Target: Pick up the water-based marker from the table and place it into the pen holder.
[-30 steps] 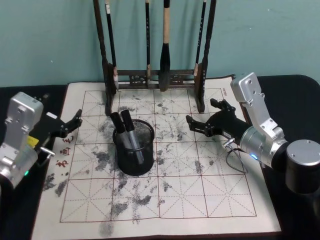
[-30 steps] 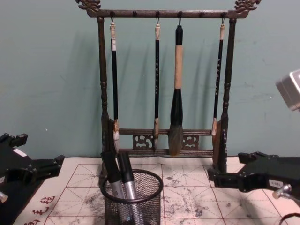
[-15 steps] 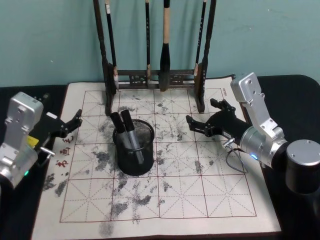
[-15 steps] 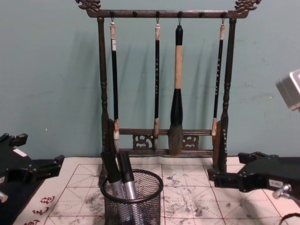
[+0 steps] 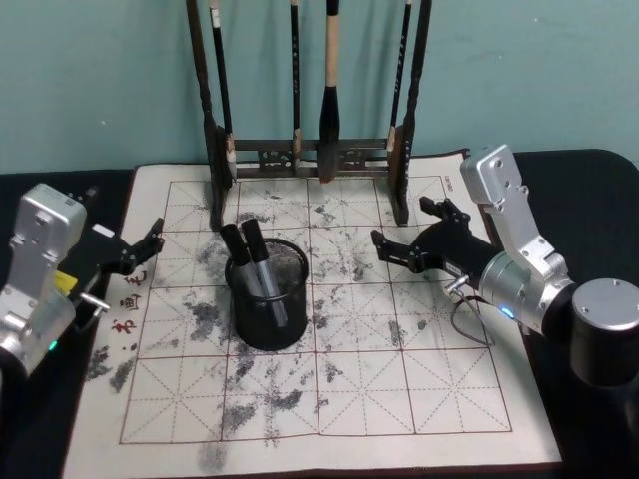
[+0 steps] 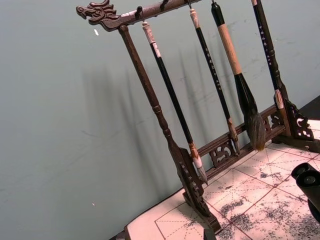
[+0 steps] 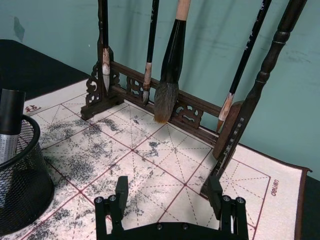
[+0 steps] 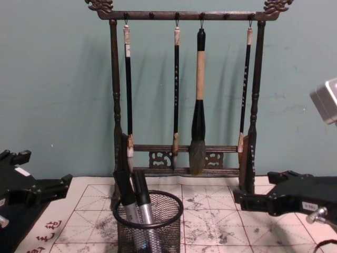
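The black mesh pen holder (image 5: 268, 317) stands left of the mat's middle on the table (image 5: 419, 399). Two water-based markers (image 5: 250, 261), dark-capped with grey barrels, lean inside it; they also appear in the chest view (image 8: 138, 203) and the right wrist view (image 7: 9, 125). My left gripper (image 5: 152, 245) hovers at the mat's left edge, open and empty, well left of the pen holder (image 8: 149, 226). My right gripper (image 5: 401, 222) hangs open and empty over the mat to the holder's right, with both fingers spread in the right wrist view (image 7: 168, 192).
A tall dark wooden rack (image 5: 310, 155) with several hanging brushes (image 8: 198, 105) stands along the mat's back edge. A thin cable loop (image 5: 467, 317) lies by my right arm. Open mat stretches in front of the holder.
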